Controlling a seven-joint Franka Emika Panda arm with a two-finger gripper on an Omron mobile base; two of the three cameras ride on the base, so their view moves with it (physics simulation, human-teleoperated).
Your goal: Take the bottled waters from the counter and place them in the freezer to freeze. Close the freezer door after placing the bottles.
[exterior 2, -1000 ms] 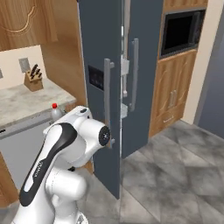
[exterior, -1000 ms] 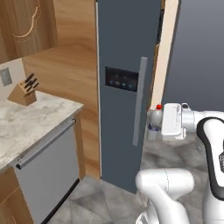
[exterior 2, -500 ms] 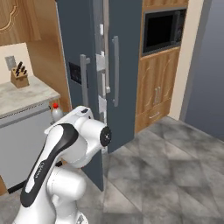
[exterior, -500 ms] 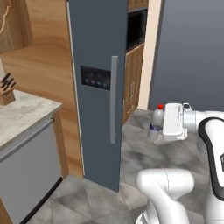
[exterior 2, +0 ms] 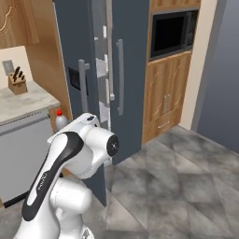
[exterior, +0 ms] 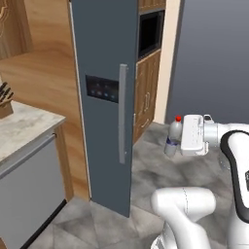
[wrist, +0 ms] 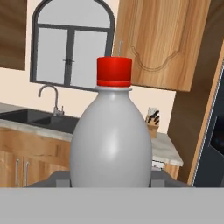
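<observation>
Red-capped bottle [exterior: 173,137] held upright in the fingers [exterior: 181,140], which sit pinched in on its body (cap on top, purple-blue label low down). Up off the floor and in the open, just to the right of the freezer door [exterior: 104,97] when seen from the left base view, roughly level with the lower half of the door's long handle [exterior: 122,114]. Not touching the door.

Door panel itself swung out toward the base, small black panel with blue lights [exterior: 101,88] left of the handle. From the right base view, same bottle [exterior 2: 60,119] peeking out behind the arm's shoulder, just left of the freezer [exterior 2: 107,70]. Pale inside visible through the gap there, wide enough to make out door shelves.

Left of the freezer: beige surface [exterior: 22,127] with a wooden knife block [exterior: 4,102], grey dishwasher front [exterior: 29,194] underneath. Right of the freezer: built-in microwave [exterior 2: 172,33] over wooden cabinet doors.

Hand view mostly bottle [wrist: 111,140], window and sink tap behind.
</observation>
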